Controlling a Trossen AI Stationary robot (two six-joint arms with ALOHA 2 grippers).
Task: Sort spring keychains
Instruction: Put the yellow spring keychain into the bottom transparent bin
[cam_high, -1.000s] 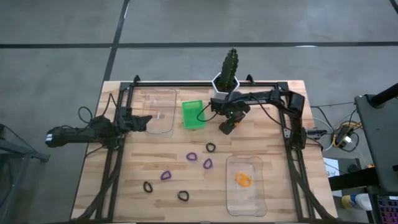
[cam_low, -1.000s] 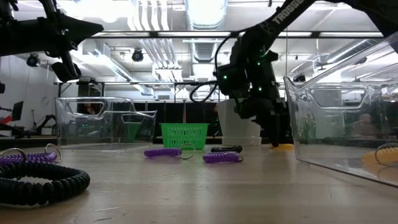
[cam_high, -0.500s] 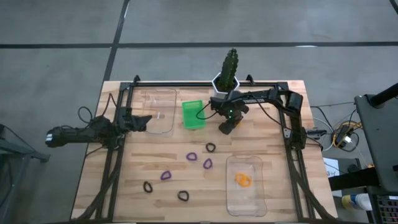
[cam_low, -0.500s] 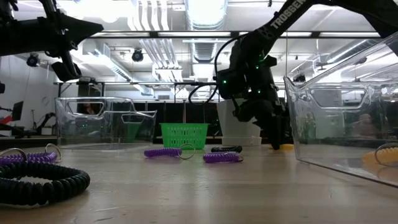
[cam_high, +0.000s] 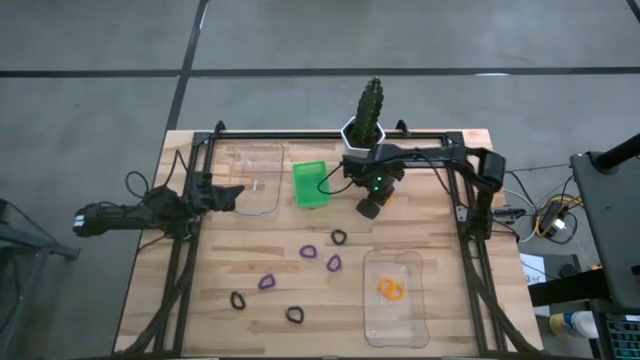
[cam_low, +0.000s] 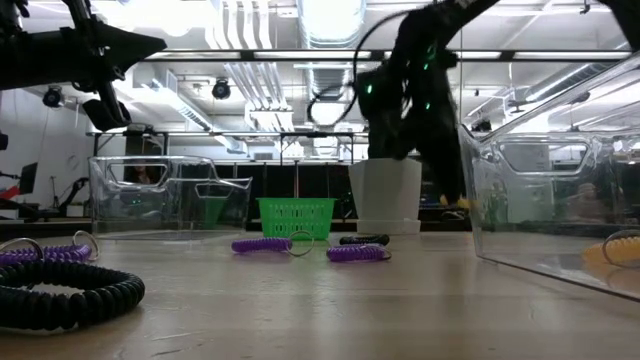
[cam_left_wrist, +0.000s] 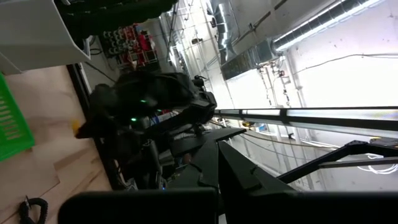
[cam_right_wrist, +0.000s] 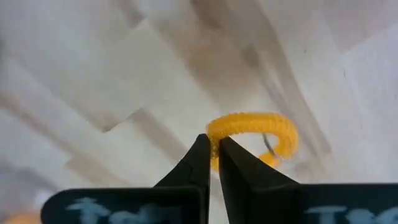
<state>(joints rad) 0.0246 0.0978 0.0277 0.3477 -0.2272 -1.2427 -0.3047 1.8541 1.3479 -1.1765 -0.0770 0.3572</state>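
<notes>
My right gripper is at the far middle of the table, right of the green bin, shut on an orange spring keychain. In the low view its fingers hang above the table with a bit of orange at their tips. Several purple and black keychains lie flat on the wood, among them a black one and two purple ones. More orange ones lie in the near right clear tray. My left gripper waits shut over the far left clear tray. My right gripper pinches the orange keychain's coil between its two fingertips, at one side of the loop. The fingers slant downward. The rest of the loop and its small metal ring stick out beyond the tips. The keychain is lifted clear of the table.
A white pot with a cactus-like plant stands just behind my right gripper at the far edge. Black frame rails run along the table's left, right and far sides. Bare wood lies between the loose keychains and the near edge.
My right gripper has shut on the orange keychain at the table top and risen with it, shifting slightly toward the table's right edge. The keychain has gone from lying on the wood to lifted clear.
</notes>
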